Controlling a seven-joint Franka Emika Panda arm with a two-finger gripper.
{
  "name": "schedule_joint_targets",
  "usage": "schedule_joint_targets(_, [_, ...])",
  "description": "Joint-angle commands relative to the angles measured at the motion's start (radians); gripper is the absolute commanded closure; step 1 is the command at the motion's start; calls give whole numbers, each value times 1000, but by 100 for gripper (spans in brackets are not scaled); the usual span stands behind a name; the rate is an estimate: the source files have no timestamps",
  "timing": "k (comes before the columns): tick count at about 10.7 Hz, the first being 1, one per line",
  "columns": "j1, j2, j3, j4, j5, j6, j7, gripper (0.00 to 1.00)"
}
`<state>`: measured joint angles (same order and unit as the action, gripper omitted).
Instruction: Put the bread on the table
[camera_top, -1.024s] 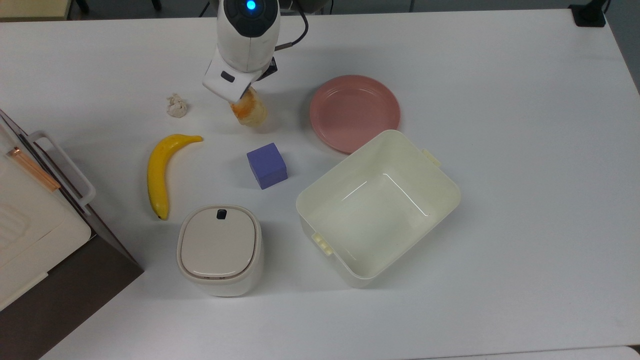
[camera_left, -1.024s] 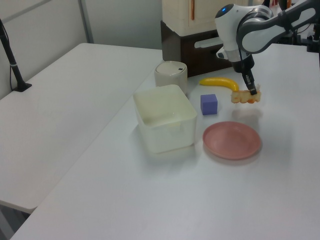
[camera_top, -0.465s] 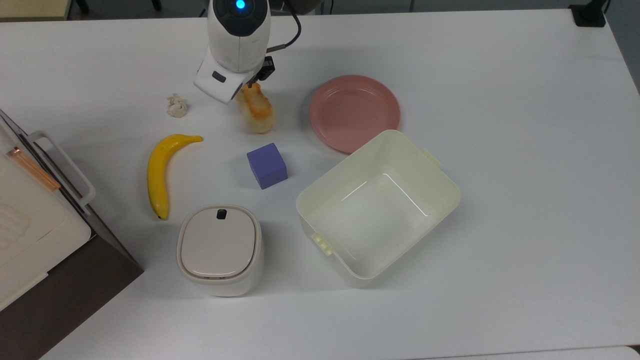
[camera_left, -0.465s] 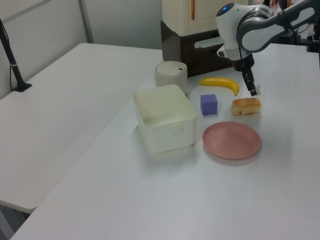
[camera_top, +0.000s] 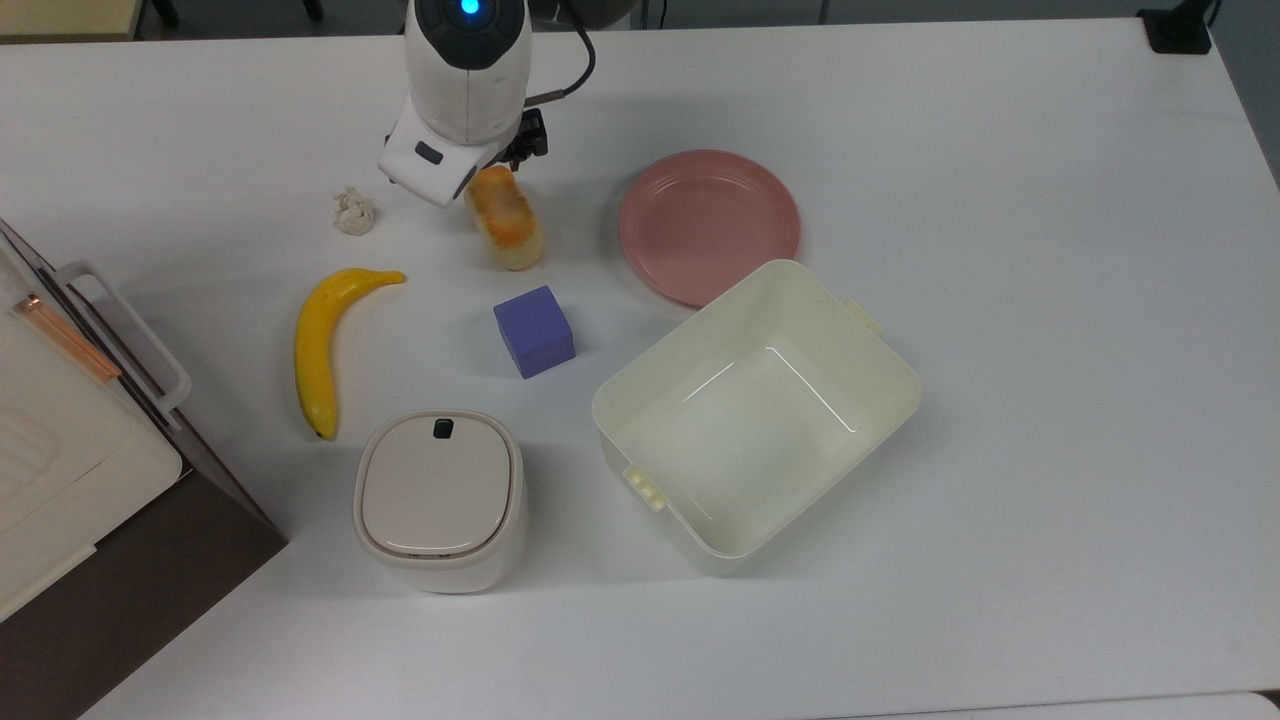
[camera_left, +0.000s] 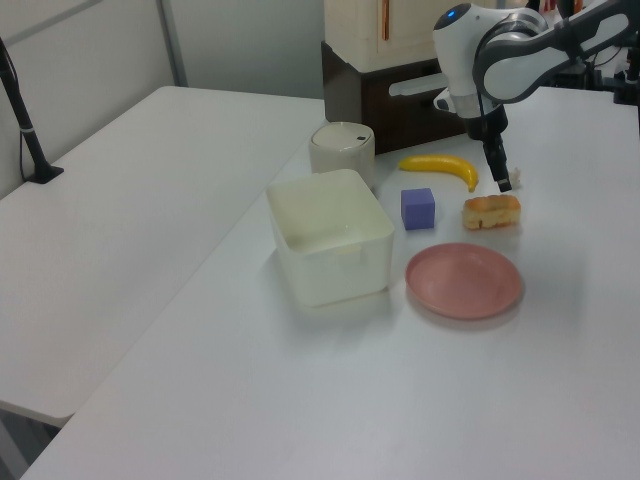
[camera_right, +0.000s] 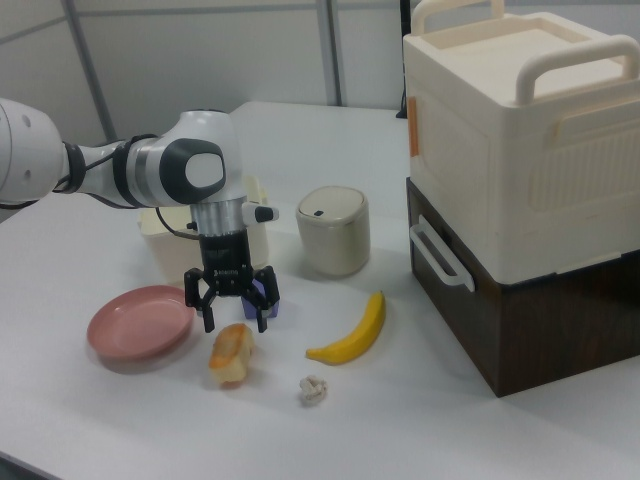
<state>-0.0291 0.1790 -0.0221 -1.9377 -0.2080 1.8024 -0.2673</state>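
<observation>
Bread (camera_right: 231, 355) lies on table (camera_right: 450, 430); fingers (camera_right: 208, 318) spread above.

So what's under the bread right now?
Just the bare white table. The bread lies flat on it between the pink plate and the paper ball; the gripper hangs open above one end.

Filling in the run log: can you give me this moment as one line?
phase: bread released | bread: lying on table, between paper ball and pink plate | end effector: open, above bread, empty
</observation>
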Motion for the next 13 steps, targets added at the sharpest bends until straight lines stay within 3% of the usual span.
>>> schedule_joint_targets(1, [-20, -41, -2, 52, 19, 9, 0, 0])
schedule_joint_targets(2, [-34, -73, -1, 68, 19, 17, 8, 0])
schedule_joint_targets(4, [-63, -119, -4, 188, 28, 12, -1, 0])
schedule_joint_targets(7, [-90, -162, -12, 360, 212, -8, 20, 0])
schedule_joint_targets(10, [-98, -179, -35, 399, 321, -57, 300, 0])
schedule_joint_targets(13, [-98, -168, -36, 391, 323, -55, 315, 0])
